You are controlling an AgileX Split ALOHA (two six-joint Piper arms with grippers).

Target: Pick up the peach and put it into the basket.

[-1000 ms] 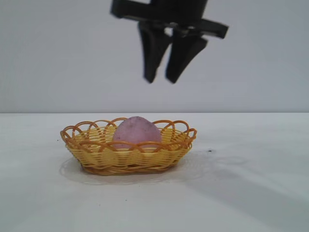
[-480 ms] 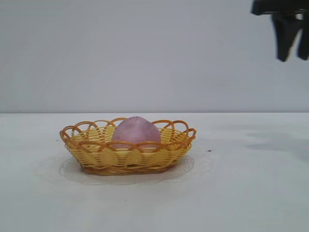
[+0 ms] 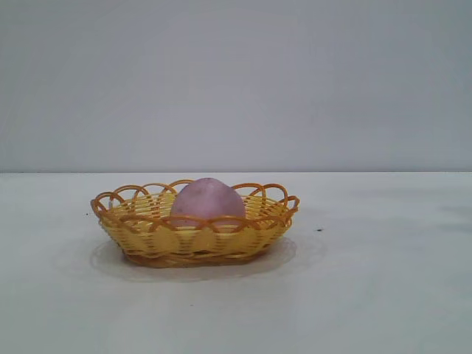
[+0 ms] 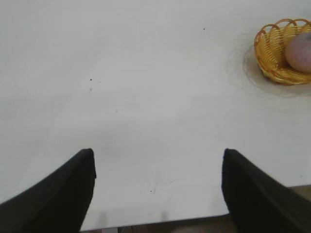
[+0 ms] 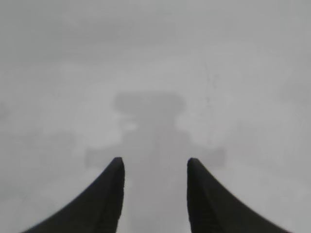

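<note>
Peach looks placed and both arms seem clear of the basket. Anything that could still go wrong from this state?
Little is at stake. The peach rises above the rim of the shallow basket, so a bump might roll it out. The left claw is open, empty and off to one side of the basket; a careless sweep toward it could nudge it. The right claw, open over bare table, seems harmless.
</note>
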